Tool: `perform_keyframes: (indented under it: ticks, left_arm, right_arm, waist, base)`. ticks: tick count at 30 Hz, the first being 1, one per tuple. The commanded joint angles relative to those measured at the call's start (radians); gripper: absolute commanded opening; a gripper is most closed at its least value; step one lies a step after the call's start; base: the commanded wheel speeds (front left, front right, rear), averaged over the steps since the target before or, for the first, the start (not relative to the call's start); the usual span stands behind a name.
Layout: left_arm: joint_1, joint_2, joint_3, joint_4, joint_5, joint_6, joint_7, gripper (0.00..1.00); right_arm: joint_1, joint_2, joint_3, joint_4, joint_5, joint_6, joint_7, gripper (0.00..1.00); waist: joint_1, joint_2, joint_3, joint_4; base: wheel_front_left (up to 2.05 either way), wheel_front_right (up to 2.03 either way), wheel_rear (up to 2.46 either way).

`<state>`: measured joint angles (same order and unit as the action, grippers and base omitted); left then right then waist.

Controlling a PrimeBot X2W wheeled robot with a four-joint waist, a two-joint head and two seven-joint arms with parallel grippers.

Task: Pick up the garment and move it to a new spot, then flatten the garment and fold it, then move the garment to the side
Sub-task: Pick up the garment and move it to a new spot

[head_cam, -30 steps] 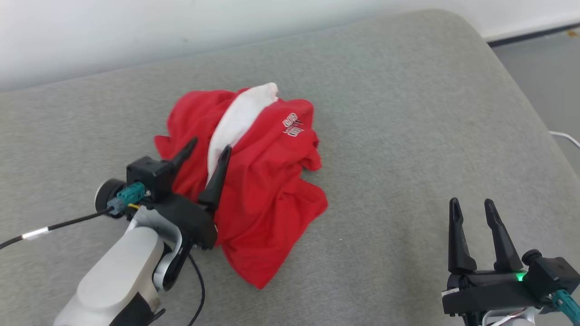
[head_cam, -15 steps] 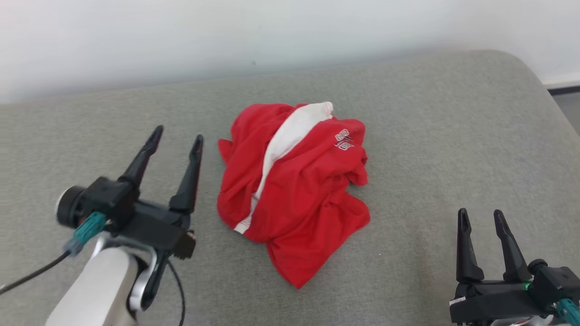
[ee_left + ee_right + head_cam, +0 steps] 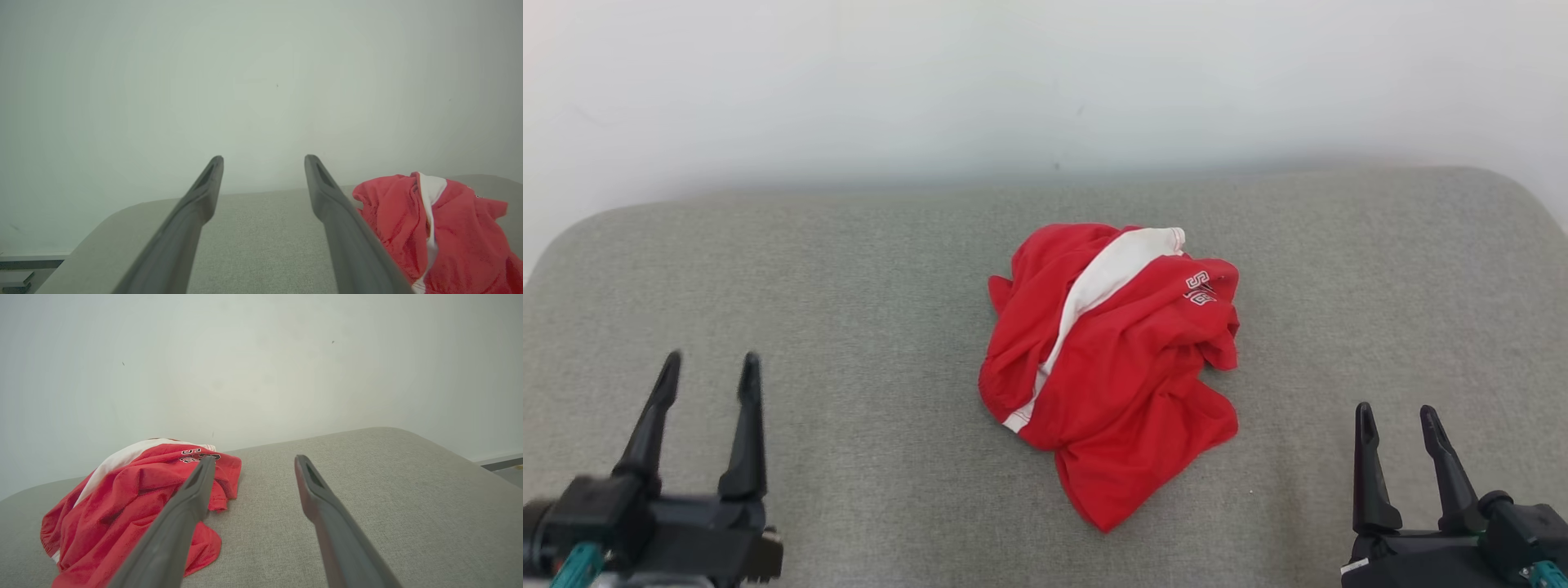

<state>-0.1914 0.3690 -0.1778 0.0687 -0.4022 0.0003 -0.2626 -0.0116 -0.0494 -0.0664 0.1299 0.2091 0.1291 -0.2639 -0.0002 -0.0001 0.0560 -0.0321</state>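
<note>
Garment [image 3: 1111,367] is noted in a crumpled red heap on the grey cushion [image 3: 849,286], about midway between its left and right edges. A white band [image 3: 1111,269] is seen running across the top.

Left gripper [image 3: 711,359] is recorded over the cushion's front left part, fingers spread wide and empty. Right gripper [image 3: 1396,410] is recorded over the front right part, likewise spread and empty. Both are well apart from the cloth, and nothing is held.

Risks, as judged:
- Several layers could be pinched at once, because the hems are buried in the folds. The heap would then be lifted as a lump and not flattened.
- A single loose fold could be caught and slip out under the cloth's own weight.
- The fabric could be dragged and bunched by the rough upholstery.

Count: one garment, one cushion, two grippers, four fingers.
</note>
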Motion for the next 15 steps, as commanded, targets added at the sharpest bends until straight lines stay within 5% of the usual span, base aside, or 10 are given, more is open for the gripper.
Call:
perform_keyframes:
  ticks: [1,10,15]
  left_arm:
    - [0.064,-0.026,0.050,-0.021,0.026,0.009,-0.003,1.00]
    - [0.208,-0.113,0.199,-0.060,0.094,-0.002,-0.003,1.00]
    - [0.178,-0.159,0.196,-0.038,0.134,-0.069,-0.003,1.00]
  right_arm:
    - [0.012,-0.002,-0.001,-0.001,-0.008,0.003,-0.001,1.00]
    - [0.021,-0.002,-0.005,-0.007,-0.010,0.003,-0.001,1.00]
    - [0.005,-0.002,0.003,-0.011,-0.013,0.003,0.004,1.00]
  waist:
    - [0.0002,0.0001,-0.021,0.024]
    - [0.0002,0.0001,-0.021,0.036]
    - [0.0002,0.0001,-0.004,0.027]
  base:
    - [0.00,0.00,0.00]
    - [0.00,0.00,0.00]
    - [0.00,0.00,0.00]
